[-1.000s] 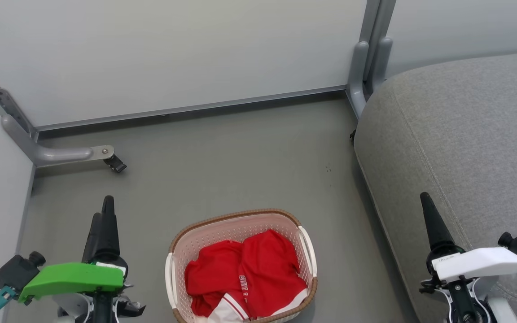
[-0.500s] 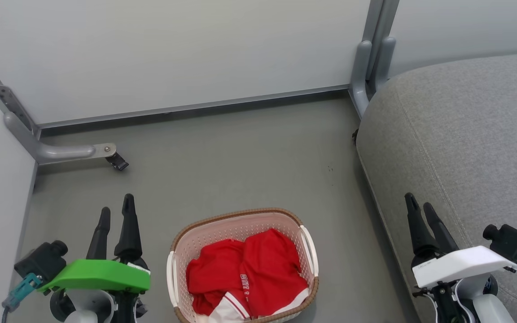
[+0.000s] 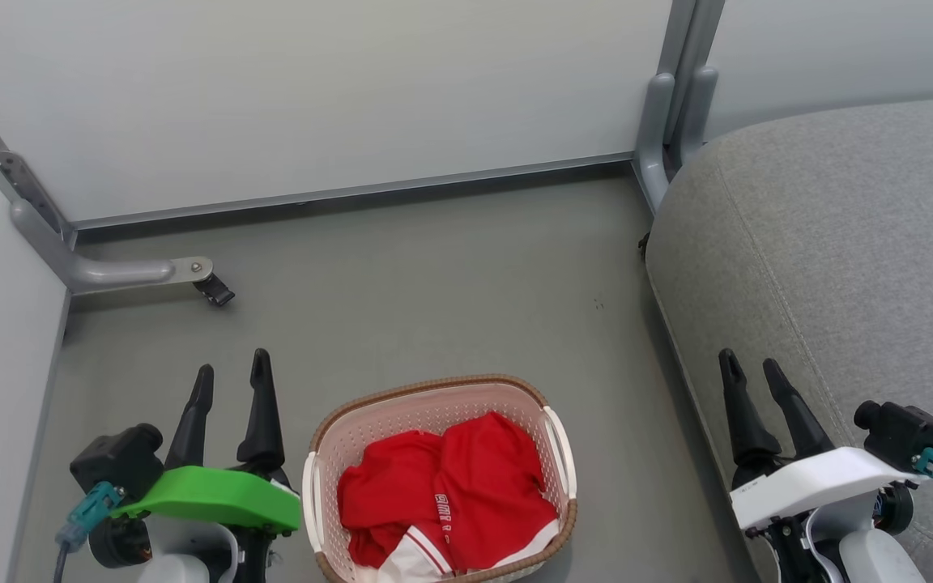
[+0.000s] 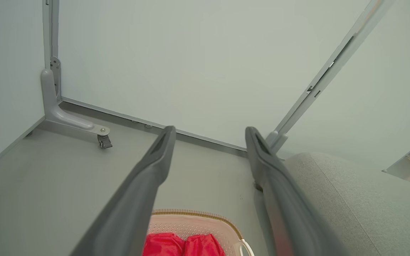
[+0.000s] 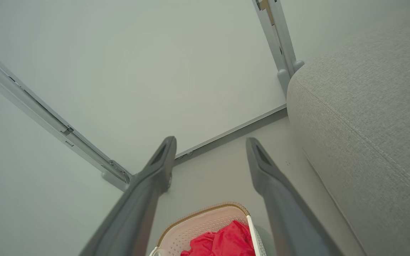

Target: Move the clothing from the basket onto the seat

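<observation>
Two pale wall panels (image 3: 313,97) take up the most room in front of you, joined at a grey metal post (image 3: 677,105) toward the far right. Below them lies the grey floor (image 3: 434,283).

The seat (image 3: 839,243), a big rounded cushion in light grey woven cloth with a stitched seam, fills the right side of the head view.

The basket (image 3: 434,382) stands on the floor at the bottom middle of that view, between your two arms, with a strip of bare floor between it and the seat. It is cream-white and perforated, with a brown woven-look rim and a white handle on each side.

The clothing (image 3: 450,478) lies inside the basket. You see crumpled bright red fabric with white trim and a line of white lettering, heaped toward the near end. How many pieces it is, you cannot tell from here.

Your left claw (image 3: 232,364), under its green cover, hovers left of the basket with its two dark fingers spread apart and nothing between them. Your right claw (image 3: 748,361), under its white cover, hangs right of the basket. Its fingers are likewise parted and empty, and show against the seat's edge. Both are clear of the basket.

A metal foot (image 3: 126,274) with a small black caster (image 3: 214,290) sits at the far left, by the wall.
</observation>
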Tool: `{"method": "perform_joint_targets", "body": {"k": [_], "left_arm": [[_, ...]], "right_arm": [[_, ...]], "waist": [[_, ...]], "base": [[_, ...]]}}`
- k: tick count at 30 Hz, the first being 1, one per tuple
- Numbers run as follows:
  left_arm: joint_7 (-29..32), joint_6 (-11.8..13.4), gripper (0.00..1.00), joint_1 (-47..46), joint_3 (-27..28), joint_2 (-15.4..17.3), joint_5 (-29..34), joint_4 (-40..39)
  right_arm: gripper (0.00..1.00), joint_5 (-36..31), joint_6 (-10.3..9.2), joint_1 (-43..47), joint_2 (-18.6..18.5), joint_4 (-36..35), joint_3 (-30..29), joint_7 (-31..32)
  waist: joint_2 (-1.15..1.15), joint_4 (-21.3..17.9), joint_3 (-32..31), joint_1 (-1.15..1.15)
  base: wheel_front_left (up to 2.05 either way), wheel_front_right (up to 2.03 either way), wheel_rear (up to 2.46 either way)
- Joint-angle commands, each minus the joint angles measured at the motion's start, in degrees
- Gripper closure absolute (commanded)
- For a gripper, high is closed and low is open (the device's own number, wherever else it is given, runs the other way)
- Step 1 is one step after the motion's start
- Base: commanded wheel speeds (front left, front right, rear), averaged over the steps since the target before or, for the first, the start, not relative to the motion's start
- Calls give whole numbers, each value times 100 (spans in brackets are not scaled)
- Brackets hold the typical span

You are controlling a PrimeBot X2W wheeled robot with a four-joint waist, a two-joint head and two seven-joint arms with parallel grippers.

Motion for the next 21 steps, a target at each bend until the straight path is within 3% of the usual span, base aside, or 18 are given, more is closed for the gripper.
{"method": "perform_joint_targets", "body": {"k": [1, 21], "left_arm": [[-70, 26, 0, -163, -32, 51, 192, -51], [-345, 141, 0, -175, -231, 76, 1279, 20]], "right_arm": [[0, -181, 2, -8, -38, -53, 13, -68], [0, -1393, 2, 4, -49, 9, -38, -349]], "waist": [[0, 4, 2, 0], [0, 57, 13, 0]], "base": [[0, 0, 0], [0, 0, 0]]}}
